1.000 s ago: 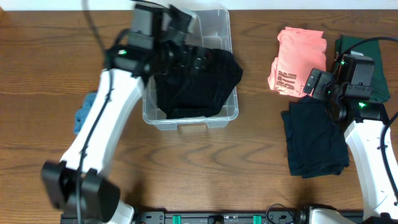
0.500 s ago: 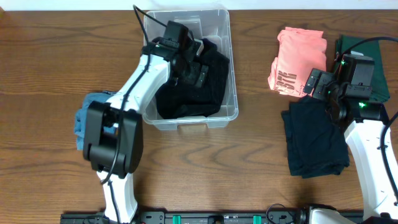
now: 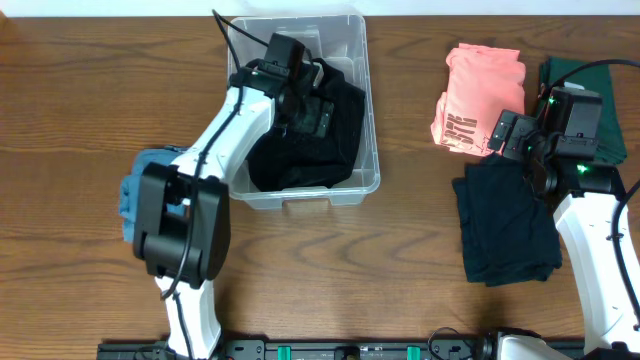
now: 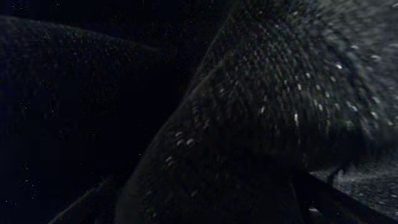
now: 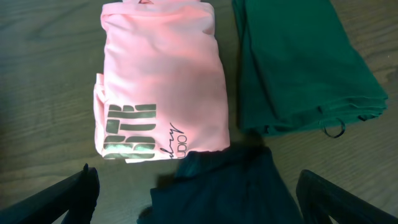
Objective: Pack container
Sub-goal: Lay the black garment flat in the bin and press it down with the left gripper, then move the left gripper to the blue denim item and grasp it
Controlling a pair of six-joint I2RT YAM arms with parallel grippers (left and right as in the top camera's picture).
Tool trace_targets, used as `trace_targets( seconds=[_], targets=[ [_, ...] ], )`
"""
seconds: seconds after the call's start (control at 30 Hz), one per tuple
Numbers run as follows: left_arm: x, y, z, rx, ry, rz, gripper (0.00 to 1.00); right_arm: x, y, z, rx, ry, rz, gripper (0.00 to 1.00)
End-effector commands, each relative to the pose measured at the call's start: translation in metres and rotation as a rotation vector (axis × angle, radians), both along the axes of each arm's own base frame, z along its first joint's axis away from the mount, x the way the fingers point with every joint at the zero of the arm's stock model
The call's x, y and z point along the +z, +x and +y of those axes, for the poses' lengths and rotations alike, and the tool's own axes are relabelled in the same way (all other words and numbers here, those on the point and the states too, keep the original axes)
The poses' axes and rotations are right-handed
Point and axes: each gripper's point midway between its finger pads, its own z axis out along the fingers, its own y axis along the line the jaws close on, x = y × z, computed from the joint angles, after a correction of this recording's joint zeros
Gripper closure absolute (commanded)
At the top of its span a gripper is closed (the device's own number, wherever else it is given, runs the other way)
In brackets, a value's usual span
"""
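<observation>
The container, a clear plastic tub, stands at the back middle of the table. A black garment lies inside it and fills most of it. My left gripper is down in the tub, pressed into the black garment, and looks open. The left wrist view shows only black fabric, with the left gripper spread around it. My right gripper is open and empty, hovering over the far edge of a folded navy garment.
A folded pink shirt with dark lettering lies right of the tub. A dark green garment lies at the far right. The navy garment lies in front of them. A blue garment lies left, partly under my left arm.
My left arm has swung the black garment down into the tub and lowered onto it; it is still moving. The right arm has not moved.
</observation>
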Motion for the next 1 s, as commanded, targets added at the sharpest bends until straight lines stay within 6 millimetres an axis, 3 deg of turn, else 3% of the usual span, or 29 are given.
trace_targets(
  seconds=[0.0, 0.1, 0.17, 0.23, 0.3, 0.4, 0.53, 0.67, 0.83, 0.97],
  targets=[
    [0.064, -0.001, 0.005, 0.022, -0.055, -0.123, 0.08, 0.001, 0.000, -0.003, -0.014, 0.006, -0.003, 0.01],
    [0.122, -0.004, 0.012, 0.036, -0.078, -0.261, 0.07, 0.001, 0.000, -0.003, -0.015, 0.007, -0.003, 0.01],
    [0.162, -0.007, 0.027, 0.083, -0.049, -0.373, 0.00, 0.001, 0.000, -0.003, -0.014, 0.006, -0.003, 0.01],
    [0.191, -0.011, 0.048, 0.146, -0.002, -0.459, 0.02, 0.001, 0.000, -0.003, -0.014, 0.006, -0.003, 0.01],
    [0.215, -0.017, 0.074, 0.221, 0.053, -0.523, 0.02, 0.001, 0.000, -0.003, -0.014, 0.006, -0.003, 0.01],
    [0.228, -0.029, 0.115, 0.344, 0.141, -0.540, 0.02, 0.001, 0.000, -0.003, -0.014, 0.006, -0.003, 0.01],
    [0.212, -0.051, 0.182, 0.559, 0.248, -0.424, 0.02, 0.001, 0.000, -0.003, -0.014, 0.006, -0.003, 0.01],
    [0.175, -0.077, 0.236, 0.748, 0.276, -0.224, 0.02, 0.001, 0.000, -0.003, -0.014, 0.006, -0.003, 0.01],
    [0.133, -0.091, 0.263, 0.801, 0.273, -0.049, 0.02, 0.001, 0.000, -0.003, -0.014, 0.006, -0.003, 0.01],
    [0.109, -0.093, 0.267, 0.692, 0.342, 0.034, 0.02, 0.001, 0.000, -0.003, -0.014, 0.006, -0.003, 0.01]
  ],
)
